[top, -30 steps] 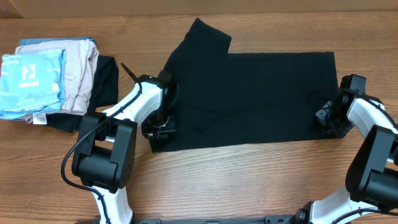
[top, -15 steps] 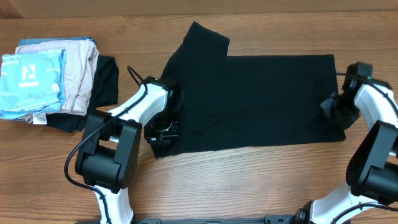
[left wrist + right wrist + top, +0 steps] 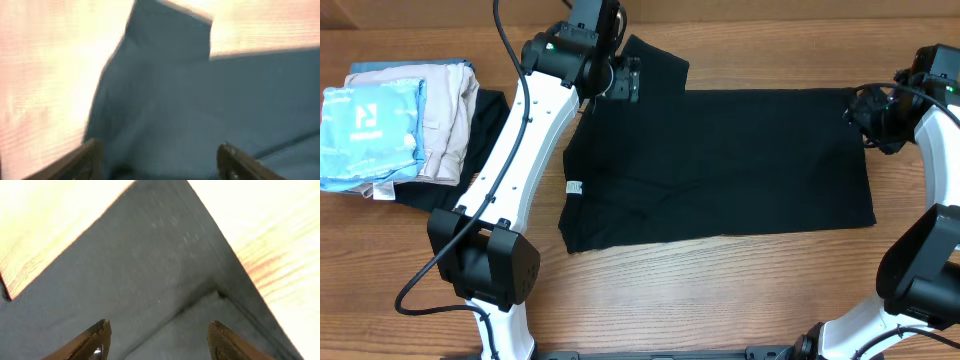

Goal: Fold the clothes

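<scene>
Wood table (image 3: 740, 290) carries the black shirt (image 3: 720, 160) spread flat; folded stack (image 3: 390, 120) sits far left. My left gripper (image 3: 159, 154) and right gripper (image 3: 159, 332) hover released, holding nothing.

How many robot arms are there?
2. The left white-and-black robot arm reaches to the far sleeve of the plain black T-shirt; the right white-and-black robot arm is at the shirt's far right corner. None looks hidden.

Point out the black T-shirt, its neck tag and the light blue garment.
black T-shirt (image 3: 720, 165): overhead view, middle of body.
white neck tag (image 3: 573, 187): overhead view, centre of tag.
light blue folded garment (image 3: 370, 125): overhead view, top face.
</scene>
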Robot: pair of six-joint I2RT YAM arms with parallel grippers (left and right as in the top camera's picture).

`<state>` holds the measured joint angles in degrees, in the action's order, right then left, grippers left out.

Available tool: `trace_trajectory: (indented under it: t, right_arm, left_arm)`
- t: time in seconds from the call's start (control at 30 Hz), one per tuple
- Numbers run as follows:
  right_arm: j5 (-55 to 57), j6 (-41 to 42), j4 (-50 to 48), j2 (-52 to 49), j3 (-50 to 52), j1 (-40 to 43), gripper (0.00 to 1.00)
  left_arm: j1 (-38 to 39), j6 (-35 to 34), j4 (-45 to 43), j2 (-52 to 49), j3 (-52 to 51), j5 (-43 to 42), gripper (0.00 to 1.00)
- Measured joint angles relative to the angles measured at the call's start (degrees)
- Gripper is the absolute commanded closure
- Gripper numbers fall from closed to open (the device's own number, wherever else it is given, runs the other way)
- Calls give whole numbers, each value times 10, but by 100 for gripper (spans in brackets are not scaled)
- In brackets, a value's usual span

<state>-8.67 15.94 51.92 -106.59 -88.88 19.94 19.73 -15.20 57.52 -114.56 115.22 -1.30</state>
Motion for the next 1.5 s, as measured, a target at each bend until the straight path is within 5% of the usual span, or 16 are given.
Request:
trace_trajectory:
  t: [0.03, 0.1, 0.27, 0.47, 0.63, 0.8, 1.1, 1.3, 1.37, 1.43, 1.47, 1.5]
  right_arm:
    - [-1, -5, -16, 0, 0, 0, 53]
    - [-1, -12, -53, 0, -1, 0, 66]
    - [-1, -14, -146, -1, -1, 0, 66]
    - [-2, -63, -236, -75, -4, -2, 66]
    - [20, -108, -307, -179, -3, -5, 44]
    - [31, -127, -325, -181, -4, -5, 42]
    - [31, -130, -298, -181, -4, -5, 38]
    - [32, -130, -287, -181, -4, -5, 38]
    - [31, -130, -287, -181, -4, -5, 33]
    - [31, -132, -284, -181, -5, -5, 25]
    - [31, -131, -273, -181, -12, -5, 24]
    - [32, -130, -258, -181, -23, -5, 24]
  left_arm:
    - [-1, 9, -31, -1, 0, 3, 57]
    - [-4, 23, -70, -17, 2, 7, 91]
    - [-11, 52, -248, -177, 6, 11, 88]
    - [-14, 54, -285, -274, 5, 11, 89]
    - [-43, 67, -304, -274, 5, 11, 68]
    - [-57, 68, -344, -274, 5, -21, 77]
    - [-56, 66, -236, -284, 17, -5, 96]
    - [-56, 66, -171, -278, 26, 13, 96]
    - [-56, 66, -149, -275, 27, 16, 75]
    - [-56, 67, -144, -274, 28, 15, 65]
    - [-56, 66, -138, -274, 34, 15, 43]
    - [-56, 66, -130, -274, 40, 17, 34]
